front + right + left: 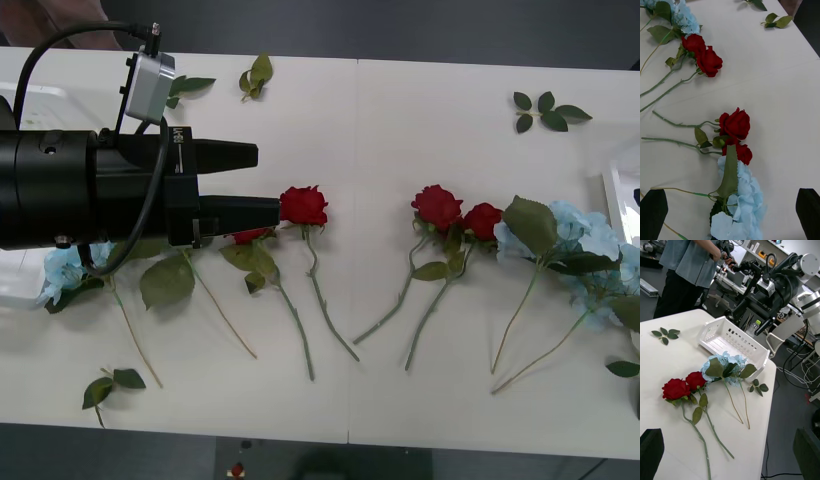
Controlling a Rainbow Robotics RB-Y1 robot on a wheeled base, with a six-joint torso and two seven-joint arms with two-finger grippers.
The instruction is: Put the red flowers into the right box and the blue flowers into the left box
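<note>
**Front view: sorting seemingly not begun**

Shows all four red flowers (303,205) loose on the desk (400,110), outside the right box (752,348); blue flowers (724,365) just beside that box, not in it. Finds left end effector (730,446), well apart from that box, and right end effector (730,204) spread wide, gripping nothing. Reads what looks like "RB-Y1" on the arm (765,306) beyond that box.
</note>
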